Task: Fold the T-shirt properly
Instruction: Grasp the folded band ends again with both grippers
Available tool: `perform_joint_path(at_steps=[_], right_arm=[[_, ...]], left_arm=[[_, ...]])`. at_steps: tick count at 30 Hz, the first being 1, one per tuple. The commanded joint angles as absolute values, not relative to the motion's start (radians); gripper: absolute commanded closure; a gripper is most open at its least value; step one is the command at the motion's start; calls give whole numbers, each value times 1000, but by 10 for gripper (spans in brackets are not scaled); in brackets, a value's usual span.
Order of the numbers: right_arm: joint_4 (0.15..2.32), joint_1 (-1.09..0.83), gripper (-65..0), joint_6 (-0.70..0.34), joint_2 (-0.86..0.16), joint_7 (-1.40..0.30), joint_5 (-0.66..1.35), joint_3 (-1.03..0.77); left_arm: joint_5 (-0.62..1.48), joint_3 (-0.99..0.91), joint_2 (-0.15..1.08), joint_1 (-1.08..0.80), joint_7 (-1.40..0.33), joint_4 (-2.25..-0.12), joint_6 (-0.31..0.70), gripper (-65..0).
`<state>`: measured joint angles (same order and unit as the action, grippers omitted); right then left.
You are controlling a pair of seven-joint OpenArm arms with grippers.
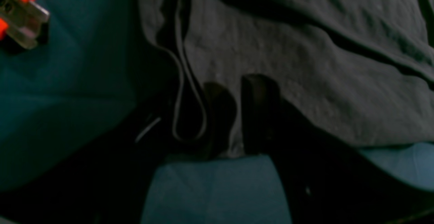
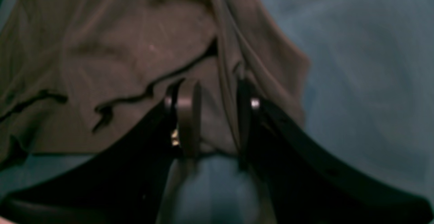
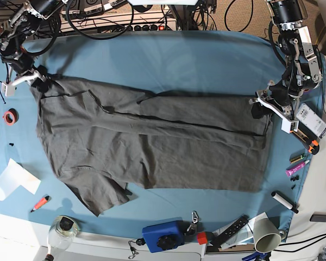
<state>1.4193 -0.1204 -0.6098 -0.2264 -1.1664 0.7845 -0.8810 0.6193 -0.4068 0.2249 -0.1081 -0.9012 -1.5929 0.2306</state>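
The dark grey T-shirt [image 3: 152, 147] lies spread on the blue-teal cloth, wrinkled, with a long fold across its middle. My right gripper [image 3: 39, 81] is at the shirt's far left corner. In the right wrist view its fingers [image 2: 188, 115] stand part open around a bunched ridge of the T-shirt [image 2: 135, 54] at its edge. My left gripper [image 3: 259, 109] is at the shirt's far right corner. In the left wrist view its fingers [image 1: 259, 112] stand part open at the edge of the T-shirt [image 1: 305, 81], with a hem loop between them.
Red tape roll [image 3: 10, 116], white paper [image 3: 13, 179] and orange marker [image 3: 41, 203] lie at the left. A jar [image 3: 65, 225], blue device [image 3: 163, 235], cup [image 3: 266, 234] and black marker [image 3: 284, 201] line the front. A white box [image 3: 312, 120] sits at the right.
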Motion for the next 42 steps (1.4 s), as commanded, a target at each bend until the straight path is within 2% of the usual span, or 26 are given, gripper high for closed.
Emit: perform_joint_path(at_steps=[1,9,10,12,13,17,24,33,42], right_arm=[[1398,-119,-190,-604,-238,-1174,745,-868],[1292,-119,-183,-606,-239,-1168,717,-855],[1292,-118,-156,-606,-242,-1172,712,-855],[1292,-119,-53,-605,-245,-1179,698,-855],[1292,-119,0,-605,-246,-1179,682,-856],[1295,-119,0,-605,-247,-1178,643,-857],[1313,-119,0,-605,-265,-1183,634,-860],[1493,-119,0,-601,-307,-1217,634,-879],[1500,-119,0,-570,-375,-1278,631,-879]], left_arm=[[607,-402,228,-116,-965,-1592,231,-264],[607,-402,228,-116,-965,-1592,231,-264],[607,-402,228,-116,-965,-1592,231,-264],[606,-402,228,-116,-962,-1592,230,-248],[606,-402,228,-116,-962,-1592,230,-220],[606,-402,228,-117,-962,-1592,230,0],[602,-402,239,-117,-1036,-1598,231,0],[595,-404,242,-120,-1068,-1642,231,0],[595,-404,282,-183,-1084,-1689,231,0]])
